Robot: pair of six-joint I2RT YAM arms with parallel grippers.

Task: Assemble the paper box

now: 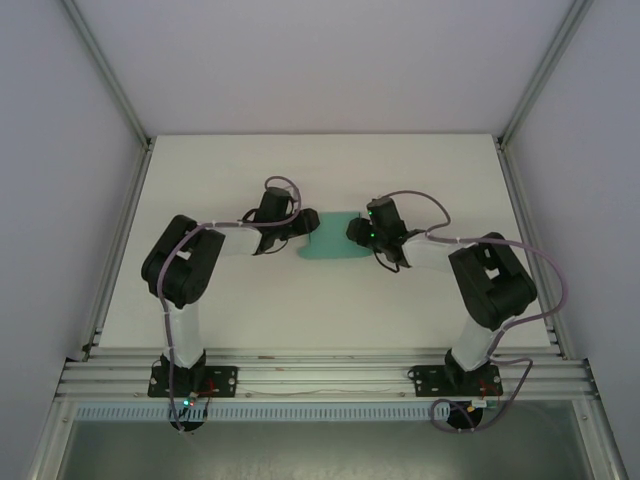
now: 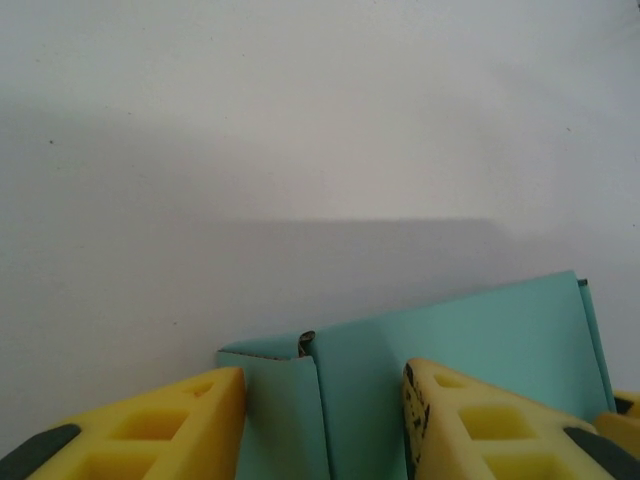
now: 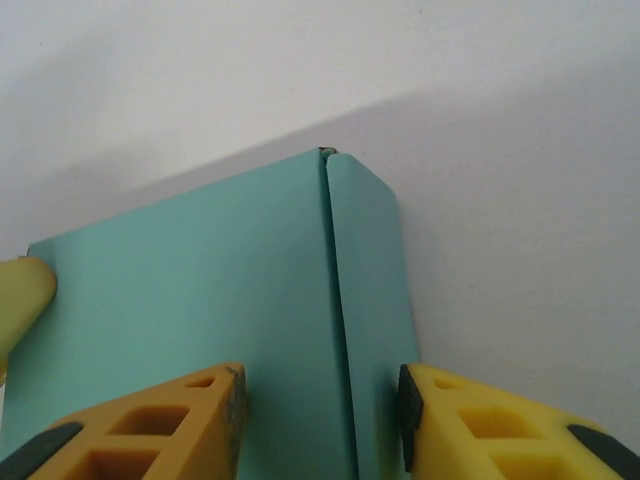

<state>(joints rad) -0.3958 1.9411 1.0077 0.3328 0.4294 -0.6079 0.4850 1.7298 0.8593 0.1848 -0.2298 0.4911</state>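
The teal-green paper box [image 1: 335,241] lies mid-table partly assembled between my two arms. My left gripper [image 1: 308,233] is at its left end and my right gripper [image 1: 356,232] at its right end. In the left wrist view the left gripper [image 2: 322,405] is open, its yellow fingers straddling a folded flap and seam of the box [image 2: 480,330]. In the right wrist view the right gripper [image 3: 322,400] is open over the box [image 3: 200,290], one finger above the wide panel, the other at the narrow panel's outer edge.
White table [image 1: 230,310] all round, with aluminium rails [image 1: 320,375] along the near edge and white walls on the other sides. A yellow fingertip of the opposite gripper [image 3: 20,300] shows at the far end of the box.
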